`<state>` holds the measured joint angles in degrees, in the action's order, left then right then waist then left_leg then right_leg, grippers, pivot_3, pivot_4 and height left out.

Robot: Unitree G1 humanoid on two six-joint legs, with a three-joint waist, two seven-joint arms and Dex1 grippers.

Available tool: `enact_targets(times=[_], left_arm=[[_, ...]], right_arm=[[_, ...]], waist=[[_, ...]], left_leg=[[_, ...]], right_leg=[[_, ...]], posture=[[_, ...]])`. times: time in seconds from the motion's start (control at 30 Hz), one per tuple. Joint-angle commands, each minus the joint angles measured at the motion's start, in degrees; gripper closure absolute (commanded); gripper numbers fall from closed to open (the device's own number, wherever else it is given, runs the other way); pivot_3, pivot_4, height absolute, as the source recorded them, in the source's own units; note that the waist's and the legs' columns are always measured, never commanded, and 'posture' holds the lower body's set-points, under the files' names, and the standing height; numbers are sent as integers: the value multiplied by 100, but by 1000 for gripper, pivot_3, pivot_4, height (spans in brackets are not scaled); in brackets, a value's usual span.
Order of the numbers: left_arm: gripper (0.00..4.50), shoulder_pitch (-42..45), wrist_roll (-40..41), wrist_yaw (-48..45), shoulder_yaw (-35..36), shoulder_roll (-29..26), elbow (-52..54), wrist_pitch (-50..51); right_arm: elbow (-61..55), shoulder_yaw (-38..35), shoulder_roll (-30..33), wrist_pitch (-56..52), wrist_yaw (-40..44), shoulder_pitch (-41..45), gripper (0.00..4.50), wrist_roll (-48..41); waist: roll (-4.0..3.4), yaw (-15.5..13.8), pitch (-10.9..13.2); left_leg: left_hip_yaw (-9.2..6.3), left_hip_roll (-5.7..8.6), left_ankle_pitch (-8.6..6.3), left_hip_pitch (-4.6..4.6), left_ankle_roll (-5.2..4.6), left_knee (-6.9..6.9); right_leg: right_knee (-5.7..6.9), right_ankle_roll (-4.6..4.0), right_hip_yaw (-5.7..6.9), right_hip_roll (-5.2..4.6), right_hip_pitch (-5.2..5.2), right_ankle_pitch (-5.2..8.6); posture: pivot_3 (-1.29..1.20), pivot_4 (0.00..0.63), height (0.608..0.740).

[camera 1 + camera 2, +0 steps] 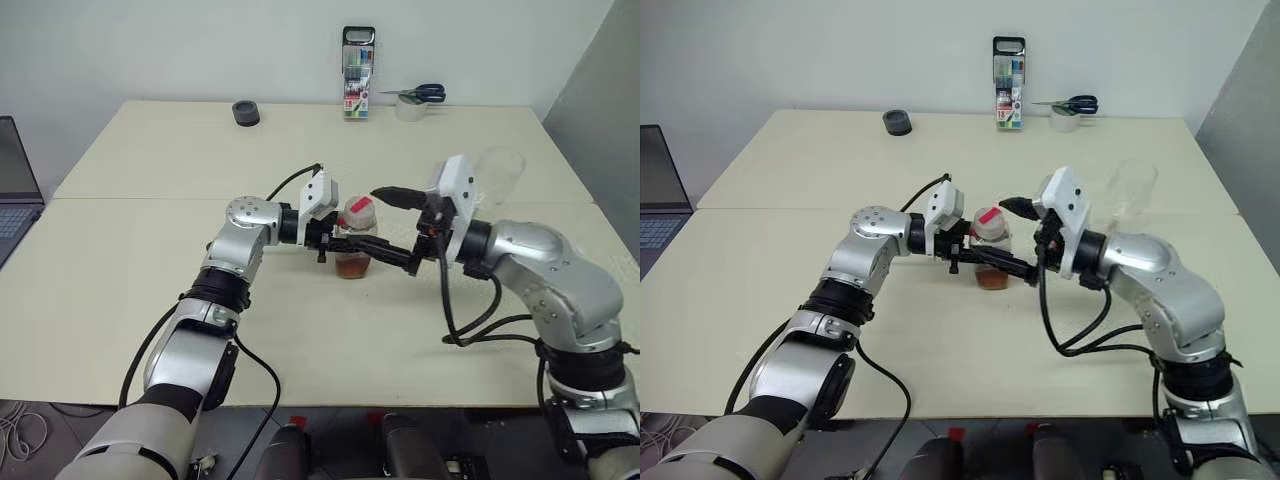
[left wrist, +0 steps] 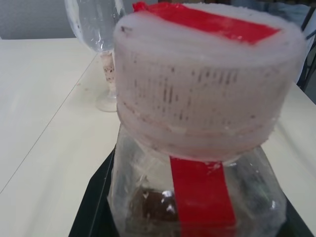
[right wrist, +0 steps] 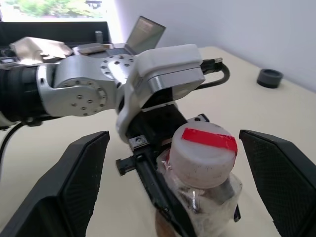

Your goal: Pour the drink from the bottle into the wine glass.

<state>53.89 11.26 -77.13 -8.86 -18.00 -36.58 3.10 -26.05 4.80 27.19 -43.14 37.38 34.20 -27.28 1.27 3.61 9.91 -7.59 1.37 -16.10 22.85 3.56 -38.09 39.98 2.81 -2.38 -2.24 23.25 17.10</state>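
The left gripper point(image 1: 975, 258) had its fingers clamped on the bottle point(image 1: 991, 250), cap still on, held up off the surface point(image 1: 790, 170). The right gripper's point(image 3: 173, 163) fingers stood wide around the cap point(image 3: 202, 153). The wine glass point(image 1: 1130, 190) stood just beyond.

Both arms were rounded silver metal shells with black joints and loose black cables looping beside them. The left arm point(image 1: 240, 245) showed a round plate ringed with small screws at about nine o'clock of its white wrist housing point(image 3: 168, 74). The fingers point(image 3: 84, 173) were flat, black and finely textured.
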Motion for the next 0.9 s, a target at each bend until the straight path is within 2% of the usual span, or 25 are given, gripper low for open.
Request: enact_targets(times=[0.03,0.37,0.9], left_arm=[[2793,52,137,-44,108,22,181,-56],[2793,9,123,-89,85,54,227,-63],[2794,-22,113,-119,101,1,202,-53]], right_arm=[[13,128,-104,367,-306,94,0,402],[442,235,-224,783,-571,161,0,1021],[40,-238,93,344,-467,-123,0,527]], waist=[[0,-1,0],[0,1,0],[0,-1,0]], left_leg=[[0,1,0,0,0,0],[1,1,1,1,1,1],[1,1,1,1,1,1]], right_leg=[[0,0,0,0,0,0],[-1,0,0,-1,0,0],[-1,0,0,-1,0,0]], posture=[[0,150,740],[0,150,740],[0,150,740]])
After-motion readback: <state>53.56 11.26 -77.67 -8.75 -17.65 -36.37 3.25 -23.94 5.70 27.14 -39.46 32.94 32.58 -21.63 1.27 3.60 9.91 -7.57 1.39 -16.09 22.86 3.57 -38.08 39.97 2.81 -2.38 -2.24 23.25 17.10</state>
